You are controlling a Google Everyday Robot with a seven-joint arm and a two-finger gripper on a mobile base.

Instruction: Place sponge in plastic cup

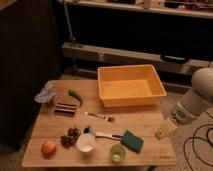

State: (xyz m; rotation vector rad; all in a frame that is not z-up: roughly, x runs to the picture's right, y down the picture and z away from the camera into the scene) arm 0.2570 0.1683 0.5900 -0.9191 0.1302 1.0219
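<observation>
The teal-green sponge [132, 140] lies flat on the wooden table [140, 122] near its front edge. The small translucent light-green plastic cup [117, 153] stands just left of and in front of the sponge. My gripper [166, 129], with a yellowish pad, hangs at the table's right edge, to the right of the sponge and apart from it. The white arm [197, 97] reaches in from the right.
A large orange tub [131, 85] sits at the back right. A white cup [85, 142], grapes [70, 137], an apple [48, 148], a brush [107, 134], a fork [99, 117], a green pepper [75, 96], a dark bar [64, 108] and a crumpled bag [46, 93] lie at left. Cables [197, 145] lie on the floor at right.
</observation>
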